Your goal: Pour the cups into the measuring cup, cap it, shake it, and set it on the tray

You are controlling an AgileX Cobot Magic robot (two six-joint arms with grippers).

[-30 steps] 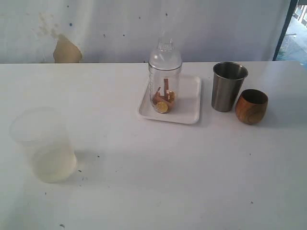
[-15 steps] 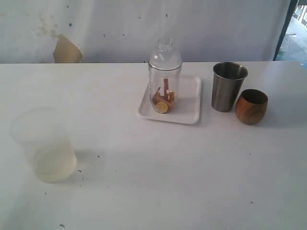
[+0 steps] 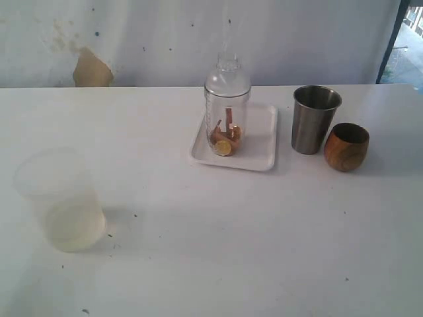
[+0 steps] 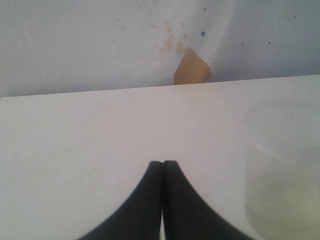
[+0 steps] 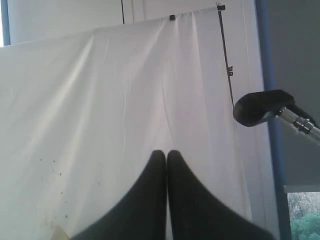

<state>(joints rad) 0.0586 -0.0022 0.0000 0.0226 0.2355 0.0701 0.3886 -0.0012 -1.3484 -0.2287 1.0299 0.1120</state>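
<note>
The white table point(image 3: 218, 238) fills most of the exterior view, with a white backdrop cloth point(image 3: 165, 33) hanging behind it. The wide frosted plastic cup point(image 3: 61, 201) stands alone toward the left front, well apart from everything else, which suggests it plays no part in the pouring. Toward the back middle lies the white tray point(image 3: 263, 142), and on it the clear measuring cup point(image 3: 227, 125) stands upright, set toward the tray's left half. To the right of the tray stands the steel tumbler point(image 3: 314, 122), upright and off the tray, and just beside it, nearly touching, is the wooden cup point(image 3: 346, 146). Both look parked out of the way after use, though their insides are too dark to tell if they are empty. The domed cap point(image 3: 227, 76) sits on the measuring cup's mouth, and brown sticks and a yellow slice point(image 3: 225, 139) lie at its bottom, so the task looks essentially finished. Neither arm shows in the exterior view. The left gripper point(image 4: 163, 165) has its jaws pressed together on nothing, low over bare table near the frosted cup. The right gripper point(image 5: 166, 154) is likewise closed and empty, aimed at the backdrop.
</note>
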